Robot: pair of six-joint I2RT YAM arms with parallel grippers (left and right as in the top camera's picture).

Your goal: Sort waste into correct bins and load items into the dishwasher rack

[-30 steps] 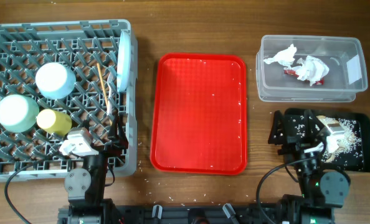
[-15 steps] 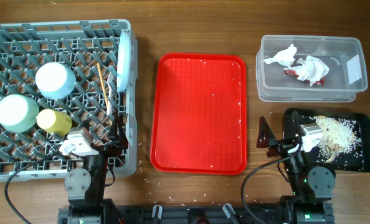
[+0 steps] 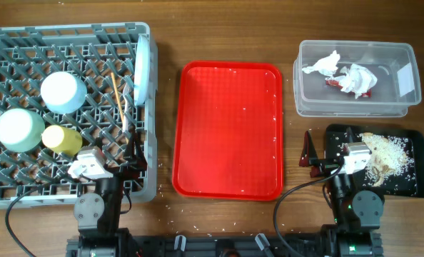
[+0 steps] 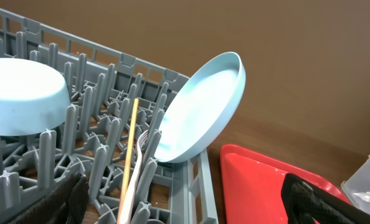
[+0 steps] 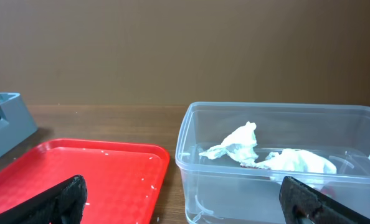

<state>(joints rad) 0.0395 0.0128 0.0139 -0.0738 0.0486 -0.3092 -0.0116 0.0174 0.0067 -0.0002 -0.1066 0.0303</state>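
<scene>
Both end effectors stand with jaws wide apart and hold nothing: the left end effector point(image 4: 188, 208) sits low at the front right corner of the large grey pegged plastic dishwasher rack point(image 3: 69, 31), and the right end effector point(image 5: 194, 208) hangs by the left edge of the shallow black rectangular tray point(image 3: 406, 184). Sorting looks all but done. The pale blue round plate point(image 4: 203, 106) stands on edge against the rack's right wall, with two pale upturned bowls, the small yellow cup point(image 3: 61, 139), a thin wooden chopstick point(image 4: 132, 140) and the white plastic fork point(image 4: 132, 186) among the pegs. Crumpled white tissues point(image 3: 351, 77) and the red shiny wrapper point(image 3: 331, 83) lie in the clear rectangular plastic tub point(image 3: 355, 111), and beige rice-like scraps point(image 3: 387, 150) are on the black tray. Only stray crumbs dot the red serving tray point(image 3: 226, 128) and the table, so the next move probably calls for parking the arms. Room is tight beside the leaning plate and between black tray and tub; the red tray gives open space.
</scene>
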